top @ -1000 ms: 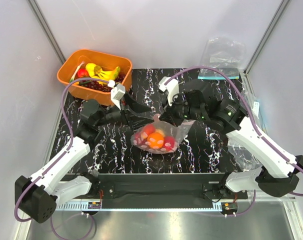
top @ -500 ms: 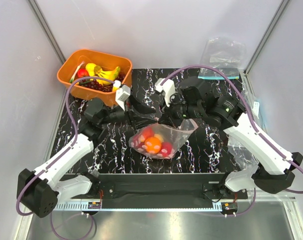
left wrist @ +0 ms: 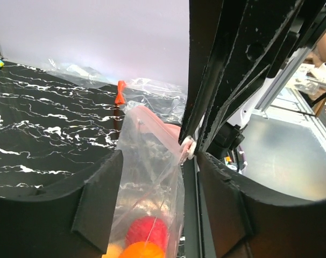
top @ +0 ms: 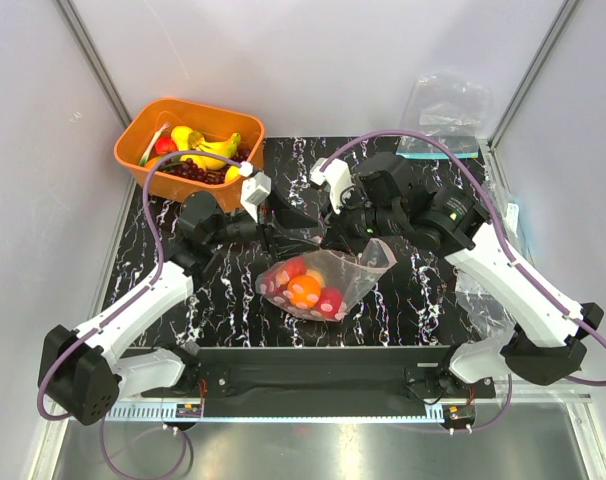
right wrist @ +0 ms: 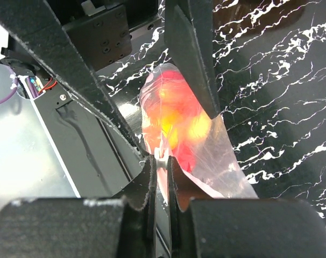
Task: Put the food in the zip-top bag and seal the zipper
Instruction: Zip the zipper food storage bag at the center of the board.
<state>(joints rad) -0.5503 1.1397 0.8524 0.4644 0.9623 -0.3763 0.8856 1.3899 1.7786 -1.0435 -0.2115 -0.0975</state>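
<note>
The zip-top bag (top: 323,278) hangs upright over the black marbled table, with the food (top: 305,288) inside: an orange, red fruits and a yellowish one. My right gripper (top: 335,226) is shut on a small white tab (right wrist: 162,161) at the zipper (left wrist: 158,121), the pale pink strip along the bag's mouth. My left gripper (top: 295,228) is open, its fingers (left wrist: 77,215) standing on either side of the bag's upper part (left wrist: 147,177). A red fruit (left wrist: 147,230) and the orange (left wrist: 144,251) show through the plastic. In the right wrist view the bag (right wrist: 190,134) glows red and yellow.
An orange bin (top: 135,150) at the back left holds bananas (top: 211,146) and dark grapes. A clear bag with a teal strip (top: 441,112) lies at the back right. Loose clear plastic (top: 488,300) lies at the table's right edge. The black base bar (top: 323,360) runs along the near edge.
My left gripper has moved right, up to the bag's mouth beside the right gripper. The bag has spread and hangs slightly lower. The right gripper has kept its grip.
</note>
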